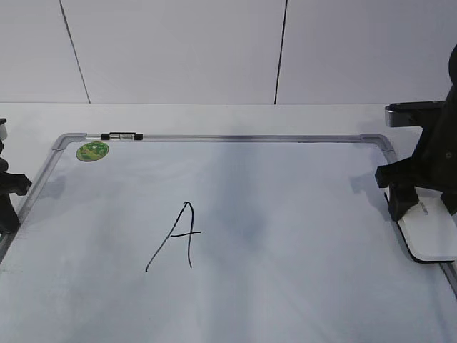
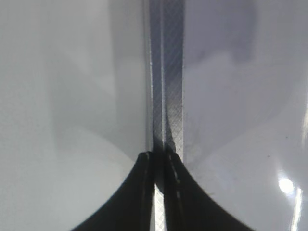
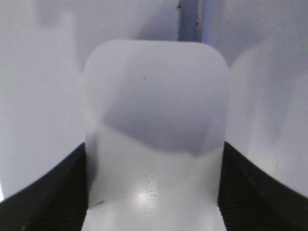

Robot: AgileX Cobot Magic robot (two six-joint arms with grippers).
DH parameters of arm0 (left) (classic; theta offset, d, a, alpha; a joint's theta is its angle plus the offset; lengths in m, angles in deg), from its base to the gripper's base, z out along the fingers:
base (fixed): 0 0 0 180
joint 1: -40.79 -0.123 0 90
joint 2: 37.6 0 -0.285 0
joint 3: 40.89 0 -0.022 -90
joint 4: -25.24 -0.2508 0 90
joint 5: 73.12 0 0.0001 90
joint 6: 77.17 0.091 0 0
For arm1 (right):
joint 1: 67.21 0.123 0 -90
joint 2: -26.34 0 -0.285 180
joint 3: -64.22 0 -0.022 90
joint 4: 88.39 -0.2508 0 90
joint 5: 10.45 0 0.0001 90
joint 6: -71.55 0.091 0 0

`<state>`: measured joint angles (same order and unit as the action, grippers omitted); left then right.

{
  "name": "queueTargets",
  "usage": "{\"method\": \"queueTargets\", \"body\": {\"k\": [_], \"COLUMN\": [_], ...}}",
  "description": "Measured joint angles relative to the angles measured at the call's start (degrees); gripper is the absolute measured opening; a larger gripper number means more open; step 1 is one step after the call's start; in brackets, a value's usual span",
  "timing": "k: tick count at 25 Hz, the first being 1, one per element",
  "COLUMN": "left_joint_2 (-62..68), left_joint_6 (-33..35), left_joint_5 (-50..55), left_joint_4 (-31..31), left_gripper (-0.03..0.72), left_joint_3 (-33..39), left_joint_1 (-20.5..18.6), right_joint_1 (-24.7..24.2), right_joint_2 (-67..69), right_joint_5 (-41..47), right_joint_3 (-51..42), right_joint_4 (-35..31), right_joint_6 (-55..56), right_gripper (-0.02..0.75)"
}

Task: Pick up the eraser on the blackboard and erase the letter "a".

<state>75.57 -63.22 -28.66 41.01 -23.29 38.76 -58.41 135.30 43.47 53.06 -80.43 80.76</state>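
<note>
The eraser (image 1: 432, 232), a white rounded block, is held above the right edge of the blackboard (image 1: 300, 214), a white board with a grey frame. My right gripper (image 1: 403, 204) is over the eraser's far end. In the right wrist view its jaws (image 3: 154, 147) press both long sides of the eraser (image 3: 154, 96), which is held up off the board. No lowercase "a" shows; only an angular capital "A" (image 1: 177, 236) is drawn left of the board's middle. My left gripper (image 1: 8, 196) sits at the board's left edge, shut and empty (image 2: 160, 156) over the frame (image 2: 168, 72).
A small black-and-silver marker (image 1: 121, 136) lies on the board's top frame near the far left corner. A round green sticker (image 1: 92, 151) is just below it. A white wall stands behind the table.
</note>
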Motion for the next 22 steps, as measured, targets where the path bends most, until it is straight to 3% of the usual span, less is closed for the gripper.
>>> {"method": "queueTargets", "body": {"k": [22], "left_joint_2": [0.00], "left_joint_6": [0.00], "left_joint_5": [0.00], "left_joint_4": [0.09], "left_gripper": [0.018], "left_joint_3": [0.00], "left_joint_1": [0.00], "right_joint_1": [0.00], "right_joint_2": [2.64], "right_joint_5": [-2.46], "right_joint_3": [-0.22], "right_joint_4": [-2.55], "right_joint_6": [-0.54], "right_gripper": [0.560]}}
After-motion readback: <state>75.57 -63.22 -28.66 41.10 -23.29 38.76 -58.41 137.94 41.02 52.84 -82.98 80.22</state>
